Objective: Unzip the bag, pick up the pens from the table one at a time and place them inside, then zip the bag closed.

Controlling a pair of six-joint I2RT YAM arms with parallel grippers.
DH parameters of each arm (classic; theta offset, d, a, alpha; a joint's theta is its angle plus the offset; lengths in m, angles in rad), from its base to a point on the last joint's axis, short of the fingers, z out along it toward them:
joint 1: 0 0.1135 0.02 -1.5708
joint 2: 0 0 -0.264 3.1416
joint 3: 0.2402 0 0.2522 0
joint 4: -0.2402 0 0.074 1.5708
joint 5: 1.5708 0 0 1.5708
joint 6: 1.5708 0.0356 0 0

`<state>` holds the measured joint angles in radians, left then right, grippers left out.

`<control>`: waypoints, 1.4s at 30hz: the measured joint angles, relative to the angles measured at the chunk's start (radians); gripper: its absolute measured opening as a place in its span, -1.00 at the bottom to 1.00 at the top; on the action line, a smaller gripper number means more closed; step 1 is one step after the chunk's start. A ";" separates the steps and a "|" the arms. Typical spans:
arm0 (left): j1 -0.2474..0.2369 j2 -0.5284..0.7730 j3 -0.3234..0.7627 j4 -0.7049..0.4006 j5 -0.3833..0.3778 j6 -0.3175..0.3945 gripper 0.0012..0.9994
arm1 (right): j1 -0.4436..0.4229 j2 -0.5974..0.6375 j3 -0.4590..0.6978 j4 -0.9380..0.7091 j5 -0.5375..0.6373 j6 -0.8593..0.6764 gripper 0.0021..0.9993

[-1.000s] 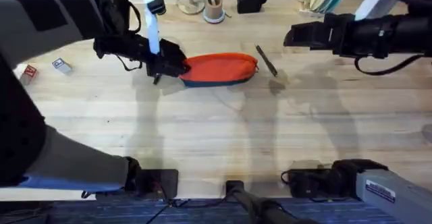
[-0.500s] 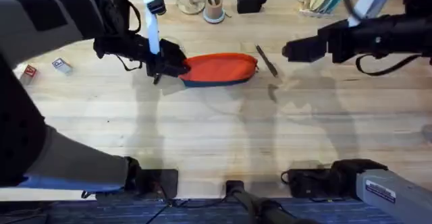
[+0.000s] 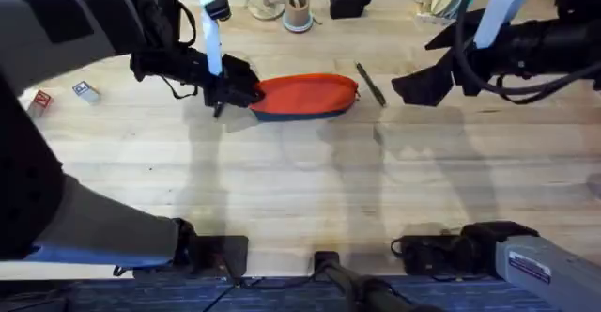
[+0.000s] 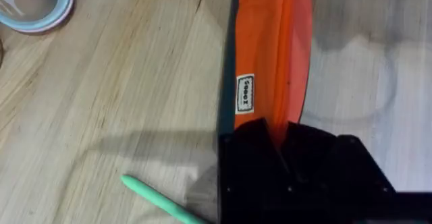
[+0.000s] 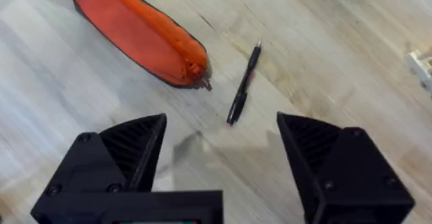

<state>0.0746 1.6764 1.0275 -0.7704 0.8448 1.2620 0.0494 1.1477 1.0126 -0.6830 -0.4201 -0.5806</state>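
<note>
Holding one end of the bag (image 3: 305, 96), your left pincer (image 3: 235, 88) is clamped shut on the fabric, as the left wrist view confirms. The bag lies lengthwise on the bench (image 3: 300, 190), its zipper apparently still closed. Your right pincer (image 5: 221, 158) hangs wide open and empty above the black pen (image 5: 243, 84), which lies just beside the bag's free end, where the zipper pull sits. Judged step: unzipping. The next move calls for lowering onto the pull, not the pen. The green pen (image 4: 162, 200) lies near the left pincer. Open bench spreads toward you; a wooden cup (image 3: 298, 13) stands behind.
</note>
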 joint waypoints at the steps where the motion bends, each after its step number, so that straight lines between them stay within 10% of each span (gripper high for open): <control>1: 0.000 0.000 0.000 0.000 0.000 0.000 -0.91 | 0.000 0.003 0.000 -0.003 -0.003 -0.004 0.99; 20: 0.000 0.000 0.000 0.000 0.000 0.000 -0.91 | -0.066 0.104 0.000 -0.007 -0.413 -0.206 0.99; 42: 0.000 0.000 0.000 0.000 0.000 0.000 -0.92 | -0.046 0.252 0.000 -0.046 -0.361 -0.229 1.00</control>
<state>0.0746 1.6764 1.0275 -0.7700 0.8448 1.2621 0.0038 1.4002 1.0122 -0.7288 -0.7810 -0.8094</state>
